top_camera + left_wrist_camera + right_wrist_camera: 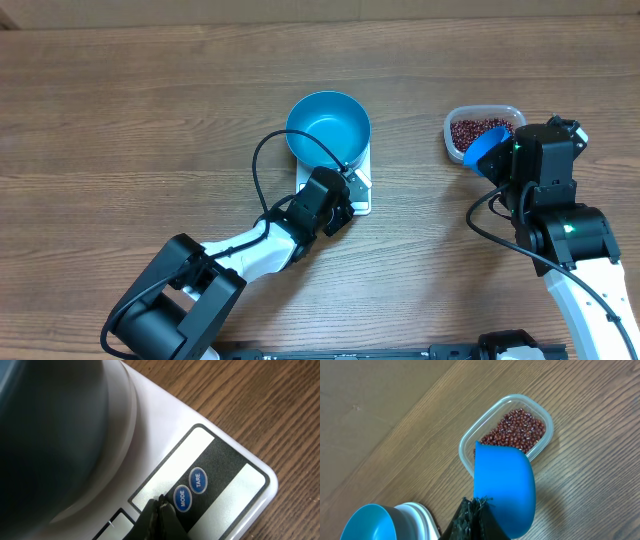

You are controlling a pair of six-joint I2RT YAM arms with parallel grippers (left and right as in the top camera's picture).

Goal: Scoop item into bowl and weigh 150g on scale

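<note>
The teal bowl (pixel 328 126) stands empty on the white scale (pixel 360 205). My left gripper (pixel 347 193) is shut and holds nothing. In the left wrist view its tips (pixel 161 501) rest on the scale (pixel 240 462) control strip, just left of the MODE button (pixel 182 498), with the TARE button (pixel 198 480) beyond and the bowl (pixel 50 435) filling the upper left. The red-brown beans (pixel 516 427) lie in a clear tub (pixel 467 442). My right gripper (pixel 479 502) is shut on a blue scoop (pixel 505 485), which hangs over the tub's near end. The scoop's inside is hidden.
The tub (pixel 452 125) sits on the wooden table to the right of the scale, about a hand's width away. The bowl (pixel 367 520) and the scale (pixel 422 515) show at the lower left of the right wrist view. A black cable (pixel 262 165) loops beside the left arm.
</note>
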